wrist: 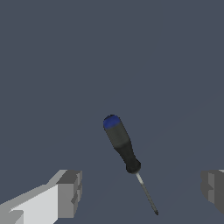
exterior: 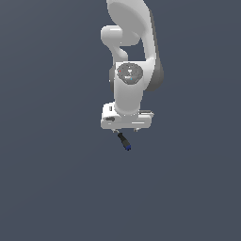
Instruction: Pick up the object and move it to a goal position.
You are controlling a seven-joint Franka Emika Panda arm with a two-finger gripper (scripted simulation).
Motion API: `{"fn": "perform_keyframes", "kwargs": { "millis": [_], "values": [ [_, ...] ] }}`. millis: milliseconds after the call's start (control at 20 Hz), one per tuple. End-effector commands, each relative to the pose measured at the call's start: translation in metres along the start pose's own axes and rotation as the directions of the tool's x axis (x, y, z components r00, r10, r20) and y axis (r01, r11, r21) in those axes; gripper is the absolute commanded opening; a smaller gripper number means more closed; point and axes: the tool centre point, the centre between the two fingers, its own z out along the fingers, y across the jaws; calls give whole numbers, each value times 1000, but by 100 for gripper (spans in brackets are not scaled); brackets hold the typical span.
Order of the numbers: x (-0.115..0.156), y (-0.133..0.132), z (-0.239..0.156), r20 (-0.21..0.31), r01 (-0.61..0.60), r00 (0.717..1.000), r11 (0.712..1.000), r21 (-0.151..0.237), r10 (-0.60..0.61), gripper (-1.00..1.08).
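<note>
The claw (wrist: 140,192) hangs with fingers (wrist: 70,192) spread wide, straddling the screwdriver (wrist: 121,144); nothing is gripped, so it lies flat on the grey floor (wrist: 52,65).

From my end the object (exterior: 124,141) lies on the floor (exterior: 47,188) right under the gripper (exterior: 126,130), between its two spread fingers (wrist: 69,192) (touching neither, going by the wrist view).

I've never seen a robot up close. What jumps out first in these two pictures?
The white arm reaching down over a plain dark grey floor dominates the exterior view. Just below its gripper lies a small screwdriver, black-handled with a blue cap. In the wrist view it sits between the two grey fingers, spread wide and not touching it.
</note>
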Motion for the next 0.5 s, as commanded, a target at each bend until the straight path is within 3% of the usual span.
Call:
{"fn": "perform_keyframes", "kwargs": {
  "millis": [0, 450],
  "values": [
    [0, 0, 0, 0, 0, 1000, 1000, 0, 0, 100],
    [4, 41, -9, -16, -59, 998, 998, -13, 58, 100]
  ]
}}
